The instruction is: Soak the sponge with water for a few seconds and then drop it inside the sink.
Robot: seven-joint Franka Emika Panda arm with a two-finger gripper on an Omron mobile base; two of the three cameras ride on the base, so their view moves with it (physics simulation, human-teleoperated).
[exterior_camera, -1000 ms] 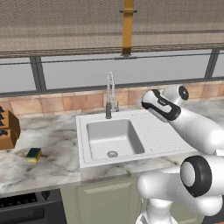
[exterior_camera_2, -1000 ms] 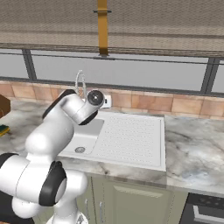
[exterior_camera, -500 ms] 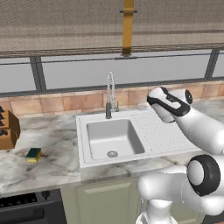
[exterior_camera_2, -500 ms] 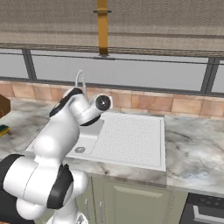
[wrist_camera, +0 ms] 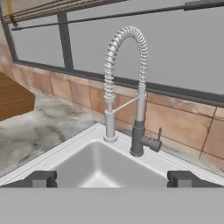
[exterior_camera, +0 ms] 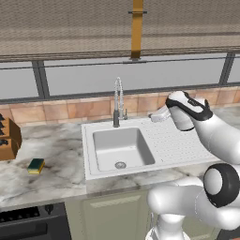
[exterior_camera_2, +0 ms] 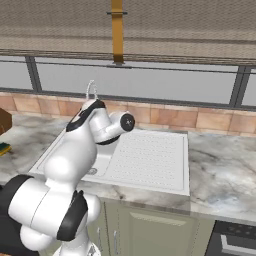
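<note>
The small yellow sponge with a green scouring face (exterior_camera: 35, 165) looks light and squashy, best pinched across its sides; the end effector (wrist_camera: 111, 178) stands open and empty.

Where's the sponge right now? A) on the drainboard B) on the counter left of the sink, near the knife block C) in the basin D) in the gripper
B: the sponge lies on the marble counter between the knife block and the sink.
</note>
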